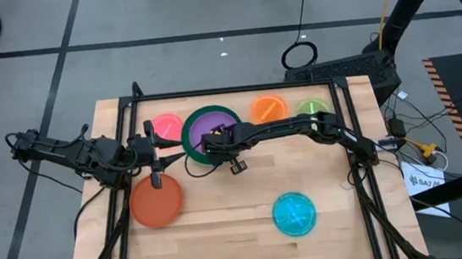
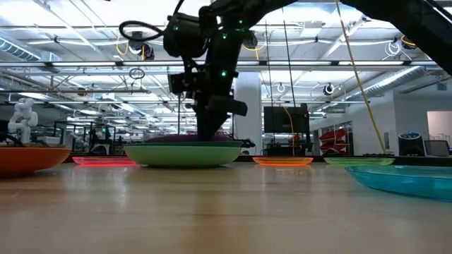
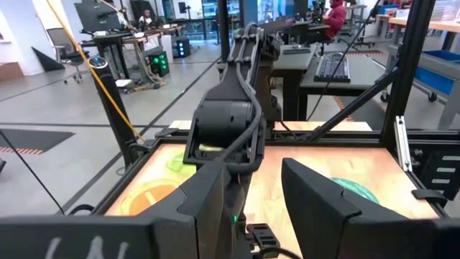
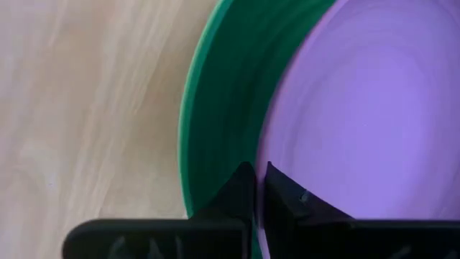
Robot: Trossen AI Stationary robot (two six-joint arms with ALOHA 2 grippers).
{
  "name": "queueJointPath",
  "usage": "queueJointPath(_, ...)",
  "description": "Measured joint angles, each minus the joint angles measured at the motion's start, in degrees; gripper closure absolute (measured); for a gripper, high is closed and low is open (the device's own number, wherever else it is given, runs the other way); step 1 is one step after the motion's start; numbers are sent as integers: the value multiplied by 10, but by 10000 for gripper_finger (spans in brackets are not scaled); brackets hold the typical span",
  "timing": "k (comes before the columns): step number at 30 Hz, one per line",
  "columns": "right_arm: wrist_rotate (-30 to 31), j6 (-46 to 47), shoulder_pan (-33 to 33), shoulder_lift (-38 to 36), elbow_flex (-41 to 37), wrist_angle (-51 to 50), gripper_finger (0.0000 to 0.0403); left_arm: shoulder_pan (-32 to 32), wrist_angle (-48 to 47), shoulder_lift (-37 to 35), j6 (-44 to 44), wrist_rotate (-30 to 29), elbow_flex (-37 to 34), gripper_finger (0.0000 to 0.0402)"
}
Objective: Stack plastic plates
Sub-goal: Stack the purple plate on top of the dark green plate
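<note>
Seen from above, the wooden bench [image 1: 240, 222] is carrying the plates. A purple plate [image 1: 214, 127] is lying inside a dark green plate [image 1: 189, 138] at the back middle. A pink plate [image 1: 165, 126] is sitting just to their left, an orange plate [image 1: 269, 108] and a light green plate [image 1: 312, 107] to their right. A red-orange plate [image 1: 156, 202] is resting at the front left and a translucent blue plate [image 1: 294, 213] at the front right. The right tool [image 1: 213, 140] is being held over the stacked pair, while the left tool [image 1: 153, 152] is waiting just left of the stack.

In the low view, the right tool [image 2: 212, 130] is being lowered onto the dark green plate [image 2: 185, 153], with the purple one barely showing above its rim.

In the left wrist view, the left tool [image 3: 269, 201] is being held with its fingers [image 3: 316, 198] apart, nothing between them, and the right arm [image 3: 230, 122] is filling the middle.

In the right wrist view, the right tool [image 4: 259, 191] is being kept with its fingers [image 4: 241, 191] nearly together over the seam where the purple plate [image 4: 366, 122] meets the green rim [image 4: 223, 122]; whether the purple edge is being pinched cannot be told.
</note>
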Motion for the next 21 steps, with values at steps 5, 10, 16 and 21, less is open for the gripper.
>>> queueJointPath(5,0,4,-3,-1,0,12,391,0,0,0,0,0,0,254)
queueJointPath(10,0,1,-3,-1,0,35,374,0,-2,0,0,0,0,254)
queueJointPath(16,0,9,-3,-1,0,44,332,0,-8,0,-1,0,0,254)
queueJointPath(21,29,26,-3,-1,0,31,299,0,-22,0,-20,-1,0,254)
